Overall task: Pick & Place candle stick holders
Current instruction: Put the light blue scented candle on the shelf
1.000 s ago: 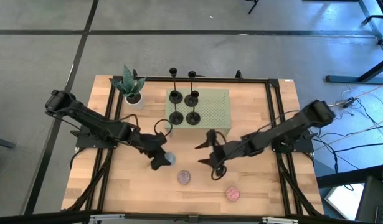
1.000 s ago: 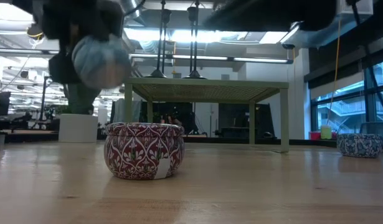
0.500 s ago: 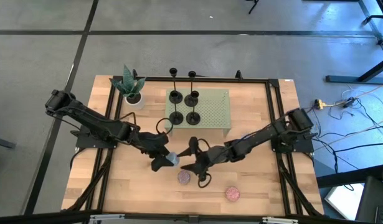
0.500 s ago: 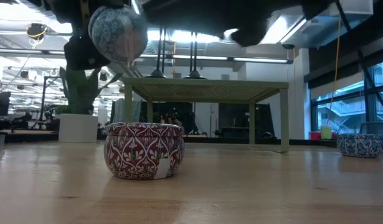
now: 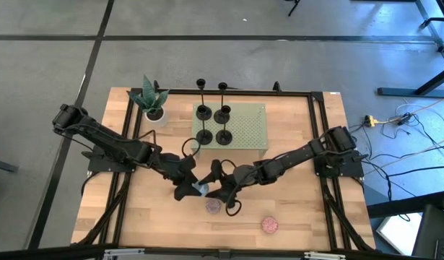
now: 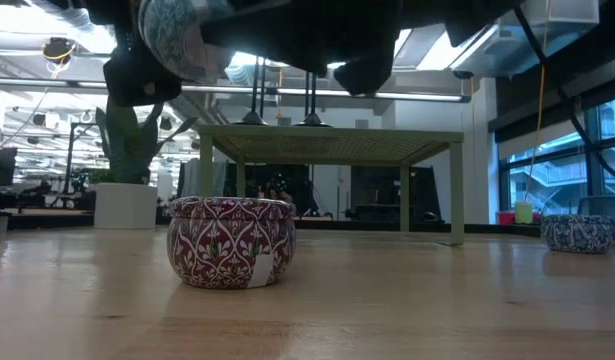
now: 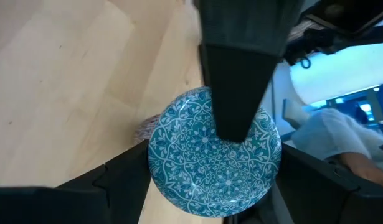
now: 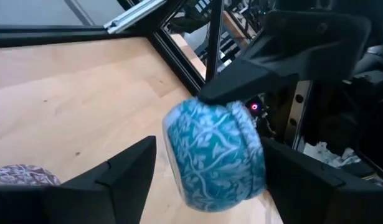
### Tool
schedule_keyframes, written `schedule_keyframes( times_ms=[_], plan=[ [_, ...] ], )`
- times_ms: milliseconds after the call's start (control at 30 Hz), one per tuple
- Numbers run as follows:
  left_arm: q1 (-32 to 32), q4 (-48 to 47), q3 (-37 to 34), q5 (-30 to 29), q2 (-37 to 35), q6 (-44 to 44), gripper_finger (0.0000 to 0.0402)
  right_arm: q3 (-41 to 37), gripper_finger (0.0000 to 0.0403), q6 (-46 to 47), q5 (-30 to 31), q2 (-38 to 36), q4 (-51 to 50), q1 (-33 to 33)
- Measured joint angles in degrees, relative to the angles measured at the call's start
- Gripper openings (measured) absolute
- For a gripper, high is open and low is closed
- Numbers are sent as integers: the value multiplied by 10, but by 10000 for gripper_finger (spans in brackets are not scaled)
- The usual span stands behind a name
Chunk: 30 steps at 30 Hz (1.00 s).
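**Blue tin held mid-frame; holders stand untouched on the green stand above**

The left gripper (image 5: 193,186) jaws pinch a blue patterned tin (image 7: 214,160); right gripper (image 5: 216,182) jaws spread around it; candle stick holders (image 5: 213,114) stand upright, upper centre.

A potted plant (image 5: 151,101) stands at the bench's (image 5: 294,209) far left corner. A green perforated stand (image 5: 245,127) occupies the far centre. Two patterned red tins (image 5: 214,206) (image 5: 269,224) rest near the front edge.
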Motion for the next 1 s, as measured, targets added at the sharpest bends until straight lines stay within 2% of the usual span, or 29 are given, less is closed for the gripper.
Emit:
schedule_keyframes(
  times_ms=[200,533,1000],
  plan=[
    [0,4,0,3,0,-4,297,0,272,-9,0,1,4,0],
    [0,2,0,9,0,-7,297,0,196,-13,-16,1,6,-1],
    [0,1,0,4,0,4,304,-1,208,-9,-26,1,-5,-1]
  ],
)
